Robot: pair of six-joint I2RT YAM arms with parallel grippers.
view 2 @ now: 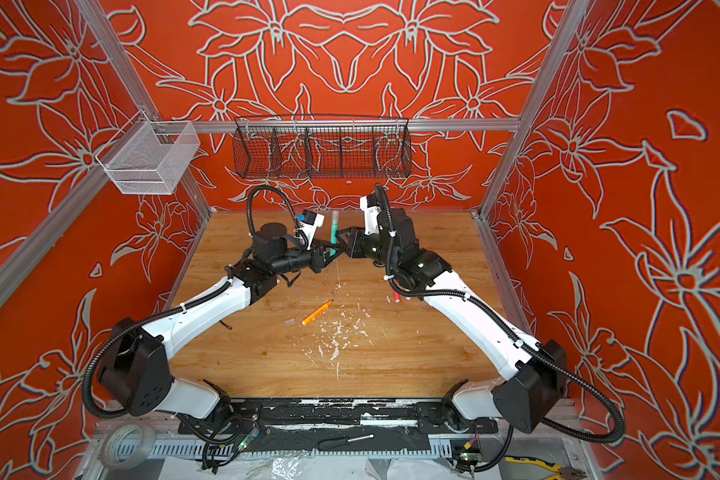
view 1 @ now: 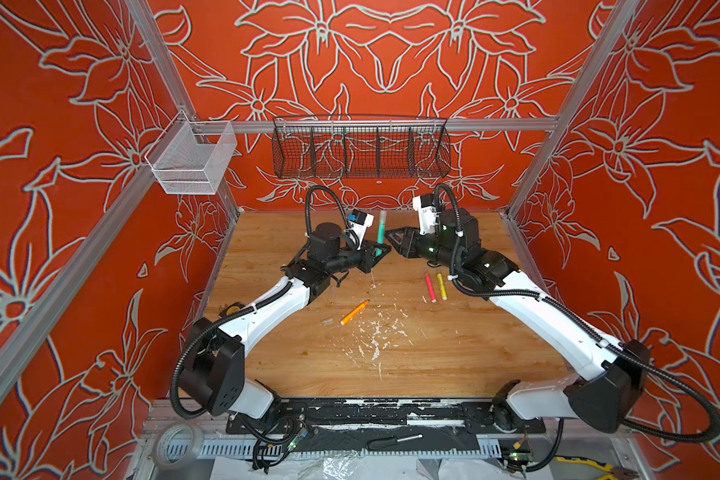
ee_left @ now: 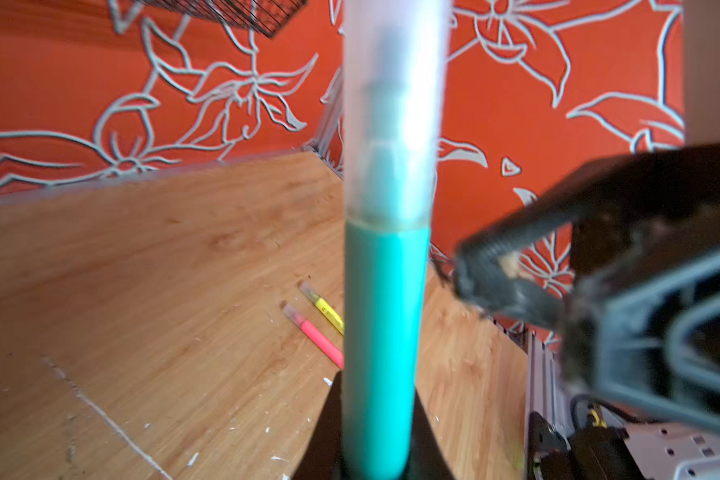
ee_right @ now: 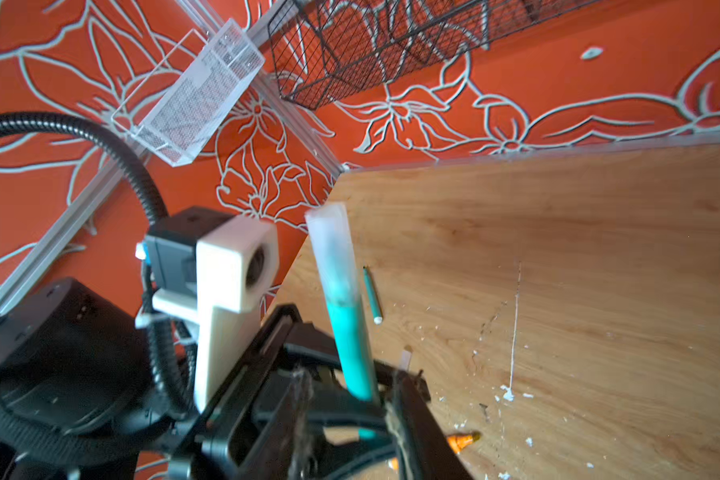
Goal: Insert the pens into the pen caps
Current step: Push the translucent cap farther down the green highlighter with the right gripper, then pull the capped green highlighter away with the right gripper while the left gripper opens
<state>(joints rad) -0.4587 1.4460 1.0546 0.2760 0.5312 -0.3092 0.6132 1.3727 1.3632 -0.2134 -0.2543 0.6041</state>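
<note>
My left gripper [view 1: 380, 251] [ee_left: 375, 465] is shut on a teal pen [view 1: 380, 237] [ee_left: 383, 332], held upright with a clear pen cap [view 1: 382, 217] [ee_left: 395, 116] seated on its tip. My right gripper [view 1: 391, 237] [ee_right: 352, 411] is open, its fingers either side of that pen's lower barrel [ee_right: 352, 353]. A second teal pen [ee_right: 373, 297] lies on the table beyond. The pink pen [view 1: 430, 288] and yellow pen [view 1: 442, 286] lie side by side, capped. An orange pen [view 1: 355, 311] lies mid-table with a loose cap [view 1: 327, 321] beside it.
A black wire basket [view 1: 360, 151] hangs on the back rail and a white mesh basket [view 1: 192, 160] on the left rail. White paint flecks [view 1: 375, 336] dot the wooden table [view 1: 454, 353]. A screwdriver [view 1: 395, 440], tape roll [view 1: 179, 446] and pliers [view 1: 599, 467] lie below the front edge.
</note>
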